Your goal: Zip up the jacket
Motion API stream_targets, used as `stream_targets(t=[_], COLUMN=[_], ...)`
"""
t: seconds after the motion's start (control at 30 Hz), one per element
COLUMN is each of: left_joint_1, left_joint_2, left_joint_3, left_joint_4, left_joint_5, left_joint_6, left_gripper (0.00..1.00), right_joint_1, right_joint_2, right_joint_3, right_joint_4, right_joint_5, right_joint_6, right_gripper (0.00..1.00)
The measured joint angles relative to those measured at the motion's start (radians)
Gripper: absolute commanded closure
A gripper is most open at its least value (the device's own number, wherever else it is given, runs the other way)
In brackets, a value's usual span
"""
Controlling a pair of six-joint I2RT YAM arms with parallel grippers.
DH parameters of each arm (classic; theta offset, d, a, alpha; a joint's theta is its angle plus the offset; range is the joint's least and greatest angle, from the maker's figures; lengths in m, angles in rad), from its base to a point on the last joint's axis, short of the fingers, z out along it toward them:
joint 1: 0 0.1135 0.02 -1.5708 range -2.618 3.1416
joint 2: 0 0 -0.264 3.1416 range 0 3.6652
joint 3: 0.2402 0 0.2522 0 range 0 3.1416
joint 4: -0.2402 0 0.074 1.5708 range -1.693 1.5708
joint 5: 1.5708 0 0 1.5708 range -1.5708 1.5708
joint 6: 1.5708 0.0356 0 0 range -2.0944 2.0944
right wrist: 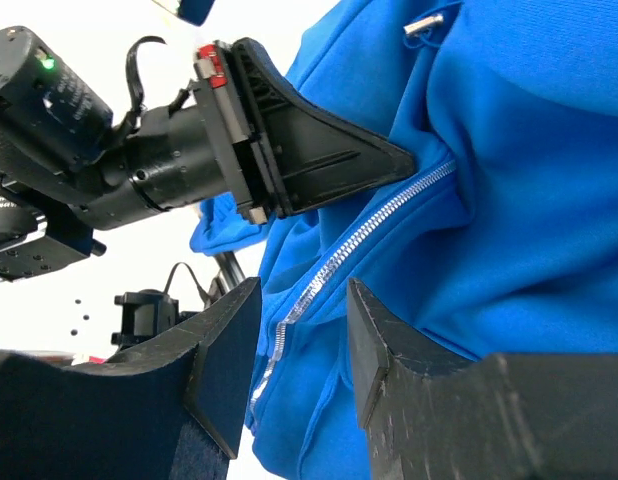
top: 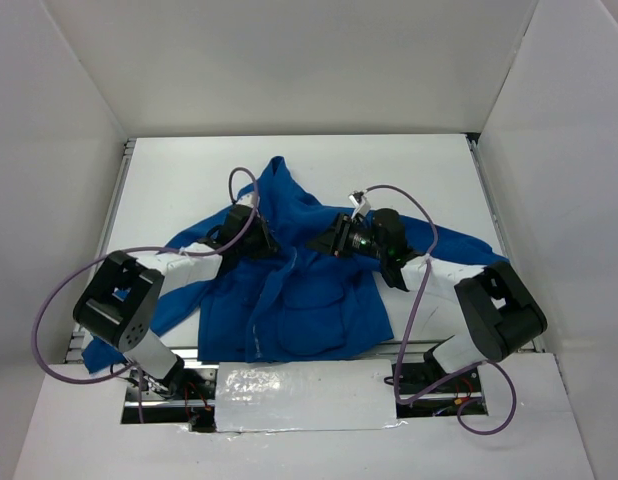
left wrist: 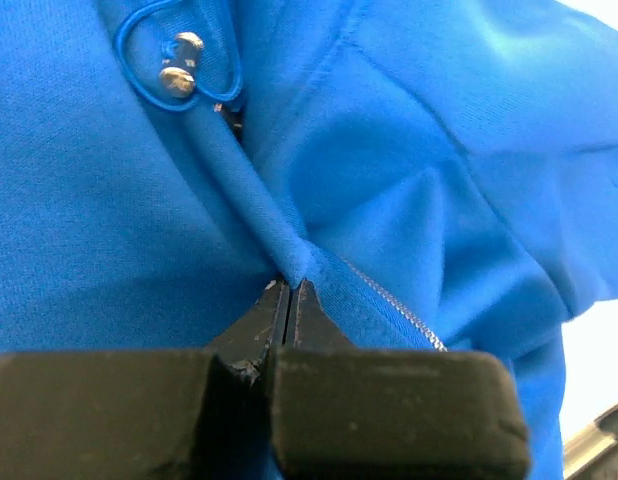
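The right gripper stands with jaws apart over the blue jacket, the zipper running through the gap. The left gripper, closed to a point, meets the fabric beside the zipper. A silver pull lies farther along.

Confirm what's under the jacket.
White table shows all round the jacket, which lies spread on it. Whatever sits beneath the fabric itself is covered; cannot tell.

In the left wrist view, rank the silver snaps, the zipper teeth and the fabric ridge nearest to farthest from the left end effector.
1. Fabric ridge of the jacket, pinched at the left end effector tips.
2. Zipper teeth, just right of the tips.
3. Silver snaps, upper left.
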Motion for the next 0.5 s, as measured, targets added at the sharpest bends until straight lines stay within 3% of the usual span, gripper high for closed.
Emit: stream_targets(t=[0.17,0.3,0.5], left_joint_1=[0.066,0.157,0.214], left_joint_2=[-0.093,-0.139,-0.117], left_joint_3=[-0.049,-0.086,-0.018], left_joint_4=[0.106,0.302,0.522], left_joint_5=[0.135,0.307,0.57], left_joint_6=[0.078,0.087,0.065], left_gripper=[1.0,1.0,1.0], right_joint_1=[0.0,0.0,0.0], right_joint_2=[0.003,-0.005,-0.112], right_joint_3=[0.0,0.0,0.0], right_joint_4=[0.035,0.038,0.023], right_joint_5=[-0.047,-0.072,-0.084], right_joint_6=[-0.027,-0.07,-0.116], right_gripper=[0.51,0.51,0.5])
